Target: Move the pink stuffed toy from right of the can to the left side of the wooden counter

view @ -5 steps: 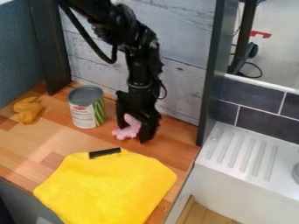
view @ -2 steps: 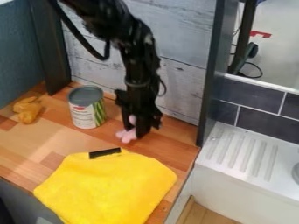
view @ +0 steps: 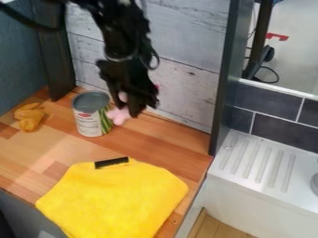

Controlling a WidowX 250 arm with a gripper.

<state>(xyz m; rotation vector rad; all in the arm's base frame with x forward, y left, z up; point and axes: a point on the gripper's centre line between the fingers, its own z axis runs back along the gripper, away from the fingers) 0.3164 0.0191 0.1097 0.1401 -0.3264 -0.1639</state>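
Just right of the tin can (view: pixel 92 114), my gripper (view: pixel 129 108) hangs above the wooden counter near the back wall. It is shut on a pink toy (view: pixel 118 115), whose lower part sticks out below and to the left, in front of the can's right edge. Part of the toy is hidden behind the black fingers. The can stands upright, with a grey lid and a white and green label.
A yellow cloth (view: pixel 115 200) with a black strip (view: pixel 112 162) lies at the counter's front. An orange-brown toy (view: pixel 29 116) rests at the left. A dark upright panel (view: pixel 223 83) separates the counter (view: pixel 180 151) from the white sink unit (view: pixel 258 162).
The gripper first closed on the pink toy, then rose off the counter and moved left toward the can, carrying it along. Can, cloth and orange-brown toy have stayed in place.
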